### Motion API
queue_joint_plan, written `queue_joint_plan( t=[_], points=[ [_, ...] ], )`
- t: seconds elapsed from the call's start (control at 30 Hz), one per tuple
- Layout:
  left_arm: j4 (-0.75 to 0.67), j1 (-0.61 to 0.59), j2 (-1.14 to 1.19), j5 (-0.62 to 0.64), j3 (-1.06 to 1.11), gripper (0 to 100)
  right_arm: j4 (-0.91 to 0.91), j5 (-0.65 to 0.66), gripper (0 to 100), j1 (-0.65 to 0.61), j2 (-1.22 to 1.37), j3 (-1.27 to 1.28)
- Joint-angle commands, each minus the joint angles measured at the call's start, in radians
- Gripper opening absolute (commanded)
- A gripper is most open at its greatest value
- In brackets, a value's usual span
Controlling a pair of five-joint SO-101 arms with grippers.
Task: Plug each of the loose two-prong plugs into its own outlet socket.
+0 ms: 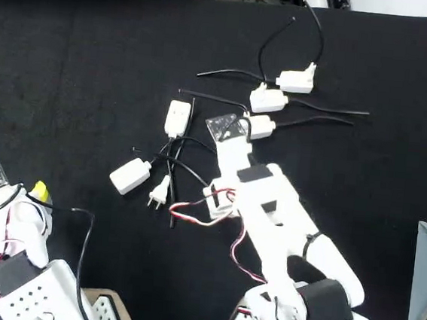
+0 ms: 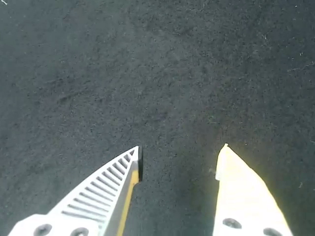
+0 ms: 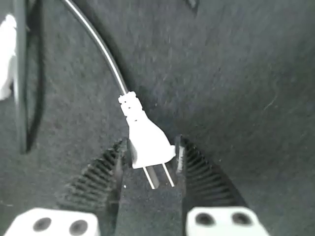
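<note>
White plug [image 3: 146, 142] is pinched by its body in the right jaws, its prongs bare toward the wrist, probably kept free for insertion. Left jaws hang open over bare table [image 2: 147, 73].

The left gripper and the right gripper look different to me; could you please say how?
The left gripper is open and empty; the right gripper is shut on a white plug. The left gripper hangs over bare black cloth; the right gripper is mid-table among cables. Both point down at the cloth.
</note>
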Motion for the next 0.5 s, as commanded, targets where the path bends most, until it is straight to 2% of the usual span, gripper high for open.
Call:
queue_joint_plan(
  t=[0.0,0.1,0.27,0.47],
  points=[
    [-0.021,0.013,-0.006,-0.014,-0.007,26,0.057,-0.008,11.0,0.003,0.012,-0.099],
    [-0.021,0.013,-0.006,-0.014,-0.007,26,0.106,-0.003,11.7,-0.012,0.012,-0.124],
    [-0.020,0.013,-0.006,-0.014,-0.007,26,0.117,-0.003,21.6,-0.051,0.012,-0.124],
    [-0.018,0.013,-0.006,-0.014,-0.007,26,0.114,0.000,20.0,-0.046,0.012,-0.153]
  ],
)
